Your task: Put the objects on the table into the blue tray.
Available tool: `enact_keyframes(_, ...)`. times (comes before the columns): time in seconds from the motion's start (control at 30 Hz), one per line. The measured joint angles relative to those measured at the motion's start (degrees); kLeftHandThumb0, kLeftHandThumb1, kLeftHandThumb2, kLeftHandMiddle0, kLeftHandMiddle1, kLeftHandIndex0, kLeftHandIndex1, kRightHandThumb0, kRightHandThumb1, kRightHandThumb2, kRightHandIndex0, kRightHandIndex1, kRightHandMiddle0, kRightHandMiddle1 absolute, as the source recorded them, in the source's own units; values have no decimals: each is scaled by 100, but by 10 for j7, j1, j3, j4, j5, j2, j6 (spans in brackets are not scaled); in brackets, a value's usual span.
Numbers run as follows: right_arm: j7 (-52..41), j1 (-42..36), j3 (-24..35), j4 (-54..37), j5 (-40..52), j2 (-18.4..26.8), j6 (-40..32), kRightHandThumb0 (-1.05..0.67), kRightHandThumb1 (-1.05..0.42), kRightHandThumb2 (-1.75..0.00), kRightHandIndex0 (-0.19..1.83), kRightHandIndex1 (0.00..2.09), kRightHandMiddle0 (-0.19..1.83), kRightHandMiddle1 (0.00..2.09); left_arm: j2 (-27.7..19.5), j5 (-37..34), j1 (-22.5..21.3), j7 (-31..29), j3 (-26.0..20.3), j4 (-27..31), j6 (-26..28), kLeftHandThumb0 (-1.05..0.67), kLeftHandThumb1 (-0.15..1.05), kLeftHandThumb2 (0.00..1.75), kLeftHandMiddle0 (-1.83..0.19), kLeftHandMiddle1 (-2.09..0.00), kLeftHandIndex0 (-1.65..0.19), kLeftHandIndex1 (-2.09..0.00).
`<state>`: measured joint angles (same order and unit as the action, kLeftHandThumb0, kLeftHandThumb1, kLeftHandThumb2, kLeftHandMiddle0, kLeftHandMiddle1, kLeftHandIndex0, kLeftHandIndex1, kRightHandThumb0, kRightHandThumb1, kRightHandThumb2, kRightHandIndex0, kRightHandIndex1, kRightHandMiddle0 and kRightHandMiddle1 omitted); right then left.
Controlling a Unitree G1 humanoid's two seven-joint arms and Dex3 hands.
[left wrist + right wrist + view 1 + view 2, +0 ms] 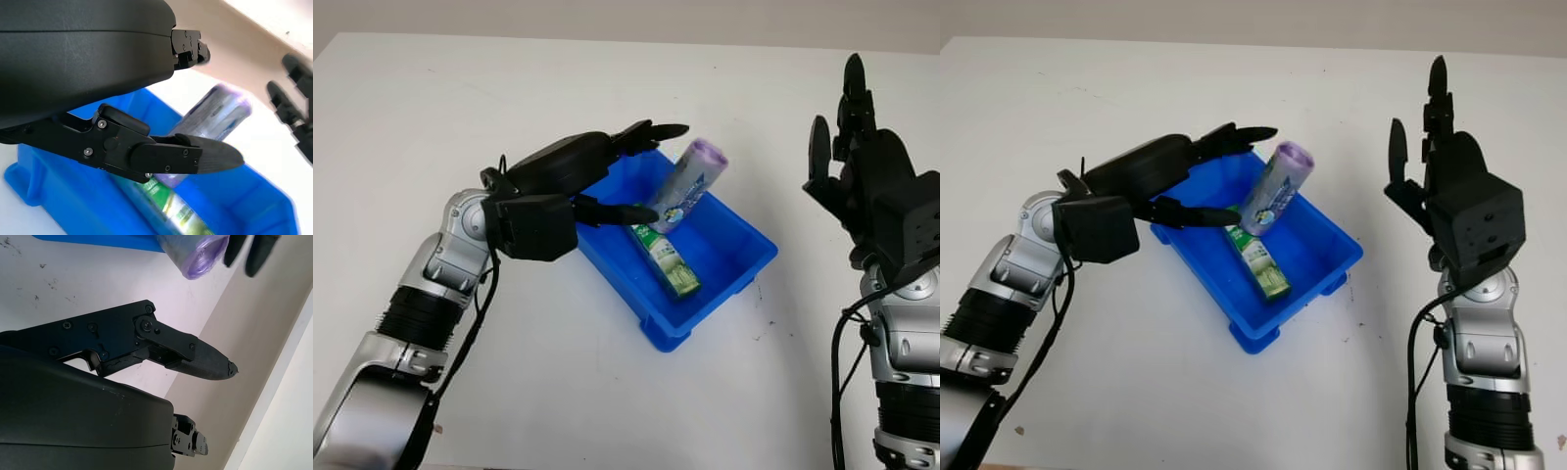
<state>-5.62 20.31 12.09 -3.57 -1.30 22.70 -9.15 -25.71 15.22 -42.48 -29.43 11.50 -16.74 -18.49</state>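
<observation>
Left hand (607,176) spread beside purple roll (689,184), tilted in blue tray (744,257): withdraw without nudging it.

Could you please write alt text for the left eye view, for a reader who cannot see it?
The left hand reaches over a blue tray on a white table, beside a tilted purple roll propped above a green box. The right hand is raised, open, at the right.
</observation>
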Motion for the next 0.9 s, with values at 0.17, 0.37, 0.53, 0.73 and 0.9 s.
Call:
enact_keyframes(0.17, -1, 2, 0, 4, -2, 0, 1, -65, -105, -78, -19, 0, -19, 0, 0, -55, 1, -4, -24, -6, -20, -74, 105, 44, 19, -1, 15, -7)
enact_keyframes(0.37, -6, 7, 0, 6, -5, 3, 1, -67, -105, -77, -19, 0, -19, 0, 21, -134, 2, 18, -77, -61, -69, -68, 105, 50, 14, -6, 15, -6)
enact_keyframes(0.53, -9, 13, 0, 17, -2, 4, 2, -65, -105, -77, -19, 0, -19, 0, 49, -162, 13, 94, -129, -91, -64, -77, 105, 56, 17, -4, 16, -5)
enact_keyframes(0.73, -10, 23, 0, 26, 1, 4, 4, -66, -105, -78, -19, 0, -19, 0, 89, -218, 24, 164, -193, -176, -31, -80, 105, 64, 18, -4, 18, -4)
enact_keyframes(0.9, -17, 37, -1, 43, 22, -6, 4, -70, -105, -83, -19, 0, -19, 0, 94, -240, 27, 169, -216, -222, 7, -78, 105, 69, 19, 0, 19, 0)
